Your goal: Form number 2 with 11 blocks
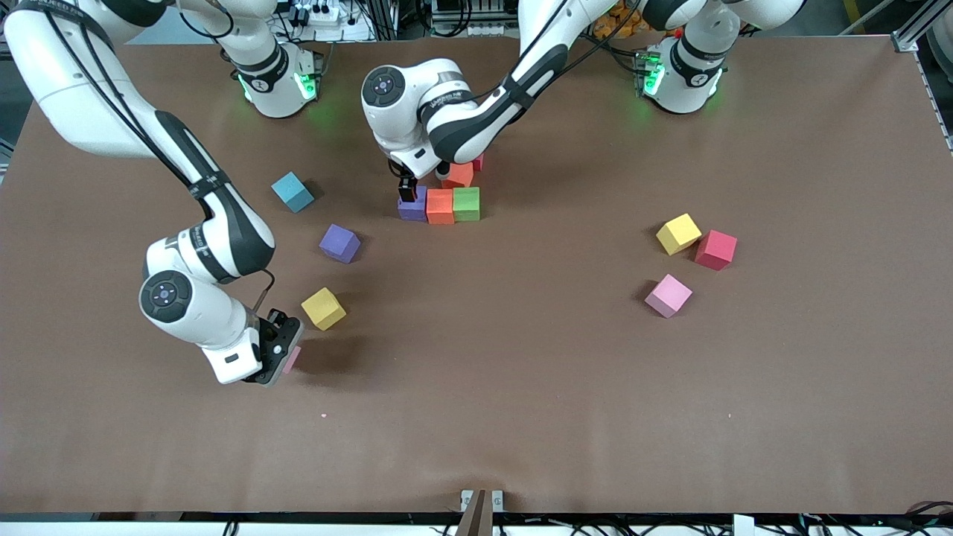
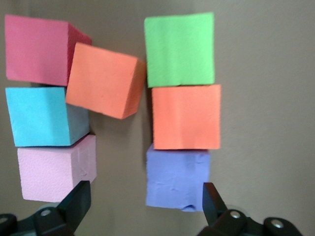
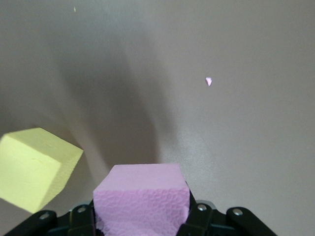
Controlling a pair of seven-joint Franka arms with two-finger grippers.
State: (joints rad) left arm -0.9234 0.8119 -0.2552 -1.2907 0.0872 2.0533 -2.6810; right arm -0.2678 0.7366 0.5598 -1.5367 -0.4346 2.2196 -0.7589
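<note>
The started number 2 (image 1: 441,195) lies mid-table. Its row nearest the front camera is purple (image 1: 412,205), orange (image 1: 440,206) and green (image 1: 467,203) blocks. A tilted orange block (image 1: 458,176) and a red one (image 1: 478,161) lie farther back. My left gripper (image 1: 407,190) hangs open over the purple block (image 2: 177,179), fingers apart from it. The left wrist view also shows blue (image 2: 42,115) and pink (image 2: 54,172) blocks of the figure. My right gripper (image 1: 285,356) is shut on a pink block (image 3: 142,201), well above the table beside a yellow block (image 1: 323,308).
Loose blocks toward the right arm's end: blue (image 1: 292,191) and purple (image 1: 340,243). Toward the left arm's end lie a yellow (image 1: 678,233), a red (image 1: 715,249) and a pink (image 1: 668,295) block. A tiny pink crumb (image 1: 324,415) lies on the brown table (image 1: 521,372).
</note>
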